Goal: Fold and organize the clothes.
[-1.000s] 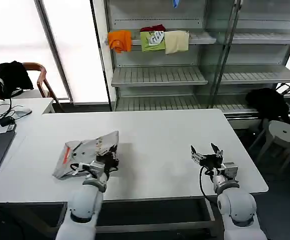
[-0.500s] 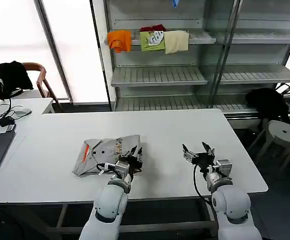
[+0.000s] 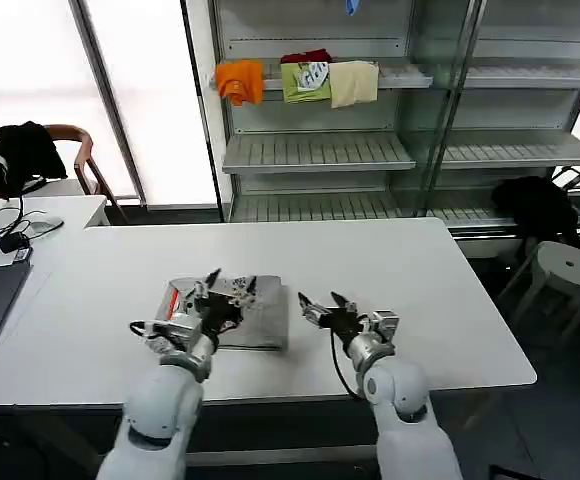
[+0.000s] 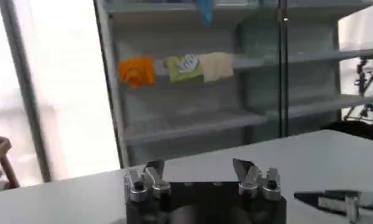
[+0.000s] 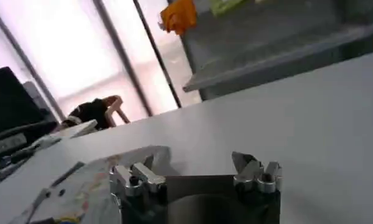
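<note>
1. The folded light grey shirt [image 3: 238,312] lies flat on the white table [image 3: 390,270], near the front edge and a little on my left side. An orange lining shows at its left end.
2. My left gripper [image 3: 227,288] is above the shirt, over its back part. Its 2 fingers are spread apart and they grasp nothing.
3. In the left wrist view, my left gripper [image 4: 198,173] points toward the shelf unit [image 4: 192,91], with a wide gap between the fingertips.
4. My right gripper [image 3: 322,303] is just beside the right edge of the shirt, low over the table. Its fingers are also released and hold nothing.
5. In the right wrist view, my right gripper [image 5: 194,167] is spread open, and the shirt [image 5: 83,189] lies near one finger.
6. Orange, green and cream garments [image 3: 300,80] sit on the upper shelf behind the table.
</note>
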{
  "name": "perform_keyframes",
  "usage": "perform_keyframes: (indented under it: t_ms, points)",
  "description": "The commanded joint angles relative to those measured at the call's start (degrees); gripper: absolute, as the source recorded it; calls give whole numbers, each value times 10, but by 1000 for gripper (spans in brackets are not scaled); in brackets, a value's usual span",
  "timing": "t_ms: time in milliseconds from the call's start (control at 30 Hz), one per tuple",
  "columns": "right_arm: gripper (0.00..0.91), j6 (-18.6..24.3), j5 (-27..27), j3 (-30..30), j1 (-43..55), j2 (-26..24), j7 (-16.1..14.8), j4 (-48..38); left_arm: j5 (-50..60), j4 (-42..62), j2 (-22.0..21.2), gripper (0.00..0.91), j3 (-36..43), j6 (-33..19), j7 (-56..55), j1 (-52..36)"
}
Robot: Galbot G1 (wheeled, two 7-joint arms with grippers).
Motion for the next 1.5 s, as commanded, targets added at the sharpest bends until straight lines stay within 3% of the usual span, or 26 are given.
perform_keyframes:
  t_ms: [33, 200, 300, 333, 367, 400, 767, 900, 1067, 1300, 1500]
  points:
    - [685, -5, 48, -58, 23, 39, -17, -102, -134, 57, 117, 907, -233, -28, 16, 6]
    - [564, -5, 53, -73, 20, 39, -36, -96, -170, 111, 156, 907, -275, -41, 14, 14]
    - [373, -5, 52, -76, 21, 39, -39, -99, -184, 123, 164, 907, -283, -44, 14, 20]
    - [272, -5, 52, -76, 21, 39, -39, -100, -184, 124, 164, 907, -284, -44, 14, 22]
    - [91, -5, 52, -76, 22, 39, -38, -102, -185, 125, 164, 907, -283, -46, 14, 23]
    - [10, -5, 51, -75, 23, 39, -37, -103, -187, 124, 163, 907, -282, -46, 13, 24]
    - [0, -4, 50, -48, 18, 39, -29, -81, -189, 114, 150, 907, -277, -45, 12, 23]
    - [0, -5, 79, -37, 17, 35, -3, -34, -186, 119, 150, 907, -277, -46, 12, 21]
    - [0, -5, 130, -23, 17, -35, 36, 28, -183, 123, 149, 907, -271, -45, 12, 20]
    - [0, -6, 131, 2, -1, -112, 45, 62, -173, 129, 136, 907, -254, -46, 13, 17]
    - [0, -6, 131, 26, -19, -139, 42, 69, -171, 130, 130, 907, -244, -46, 14, 18]
